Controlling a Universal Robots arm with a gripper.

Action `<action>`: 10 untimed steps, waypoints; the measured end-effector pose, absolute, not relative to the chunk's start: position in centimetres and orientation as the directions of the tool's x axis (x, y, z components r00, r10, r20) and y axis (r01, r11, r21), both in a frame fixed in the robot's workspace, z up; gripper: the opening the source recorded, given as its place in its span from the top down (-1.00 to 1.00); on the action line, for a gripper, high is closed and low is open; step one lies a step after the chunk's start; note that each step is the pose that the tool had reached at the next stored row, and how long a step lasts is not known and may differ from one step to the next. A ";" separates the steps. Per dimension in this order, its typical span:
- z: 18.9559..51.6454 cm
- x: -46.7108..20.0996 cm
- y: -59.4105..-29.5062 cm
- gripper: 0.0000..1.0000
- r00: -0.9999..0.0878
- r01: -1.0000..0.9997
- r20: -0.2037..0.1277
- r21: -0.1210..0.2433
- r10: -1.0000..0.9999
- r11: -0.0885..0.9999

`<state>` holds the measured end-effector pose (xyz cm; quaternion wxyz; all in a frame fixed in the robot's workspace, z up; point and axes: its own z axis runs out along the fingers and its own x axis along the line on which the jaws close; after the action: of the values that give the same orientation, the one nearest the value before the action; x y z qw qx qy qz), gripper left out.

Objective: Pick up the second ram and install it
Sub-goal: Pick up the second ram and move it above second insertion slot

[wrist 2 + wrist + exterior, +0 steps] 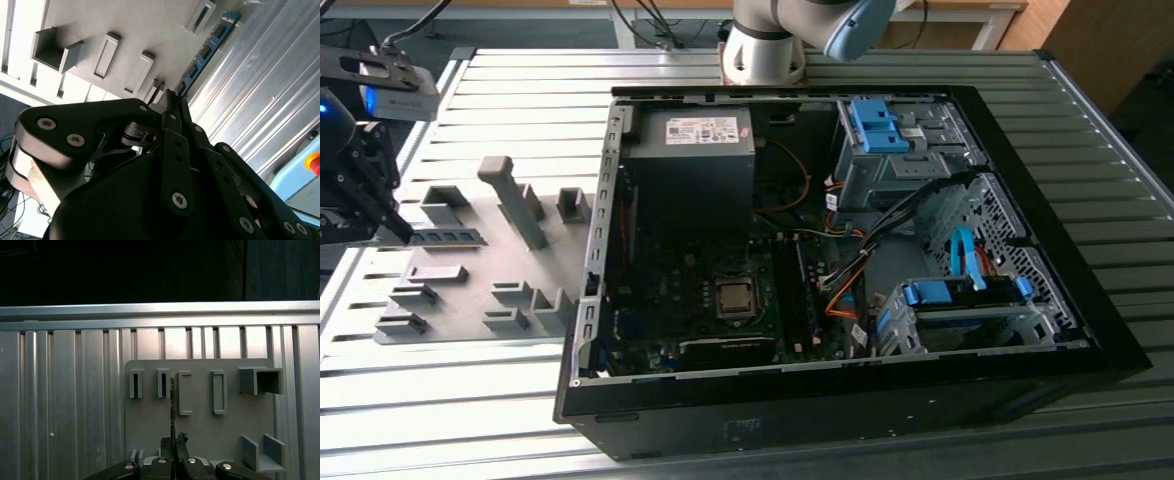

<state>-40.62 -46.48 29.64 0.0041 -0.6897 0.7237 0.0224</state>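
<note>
While the exterior view takes in the whole ribbed metal desk and the big black open computer case, both wrist views look closely at the flat grey plastic plate with blocks. The black hand hangs over that plate at the exterior view's left edge.

In the second wrist view, it is pinched narrow on 1 end of the slim, long blue-green second ram, which runs along the plate's edge. In the first wrist view, the ram is a thin line between 2 slot blocks.

Bare ribs run past the plate. The plate sits just beside the case. Inside the case are a green board, a dark power box and bright blue clips.
</note>
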 end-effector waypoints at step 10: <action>30.4 -40.6 -46.4 0.73 -0.049 -0.999 -0.037 0.027 -0.998 0.048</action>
<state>-40.62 -46.43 30.43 0.0040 -0.6897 0.7237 0.0224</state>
